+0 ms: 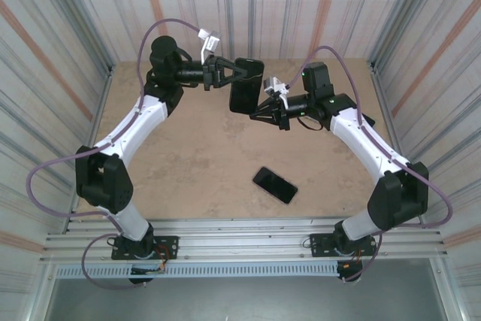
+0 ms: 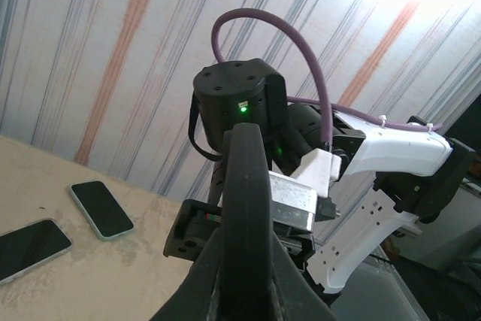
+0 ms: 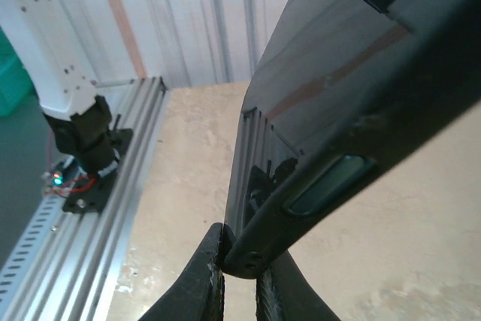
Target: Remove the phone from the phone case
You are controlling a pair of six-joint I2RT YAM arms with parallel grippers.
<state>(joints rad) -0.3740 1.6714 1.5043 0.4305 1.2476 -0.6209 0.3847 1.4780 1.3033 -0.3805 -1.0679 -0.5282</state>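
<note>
— Grippers first: closed, and on what?

— Read from the near edge outward. Nearest: aluminium rail [image 1: 240,240], carrying both arm bases. Next, on the tan table [image 1: 188,163]: phone [image 1: 274,185], dark, lying flat and at an angle, touched by neither arm and well apart from anything held. Further out: right gripper [image 1: 257,110], narrowed to a thin gap and pinched on the lower edge of the phone case [image 1: 246,80]. Confirmed from the right wrist: fingers [image 3: 203,280] pressed on either side of one case corner, with an oval cutout [image 3: 331,182] in the rim just above.

— And the other arm?

— Slightly further back: left gripper [image 1: 234,74], likewise drawn in to the thickness of the case and clamped on its upper left edge. Seen from the left wrist: case viewed edge-on, standing upright out of the grip, with the right arm's wrist close behind it.

— Position of the case itself?

— Raised off the table, upright, spanning the gap between the two arms over the far half of the surface. Black and glossy on the broad face. Contents of the shell: cannot tell from these angles. Furthest back: striped corrugated wall [image 1: 248,5].
</note>
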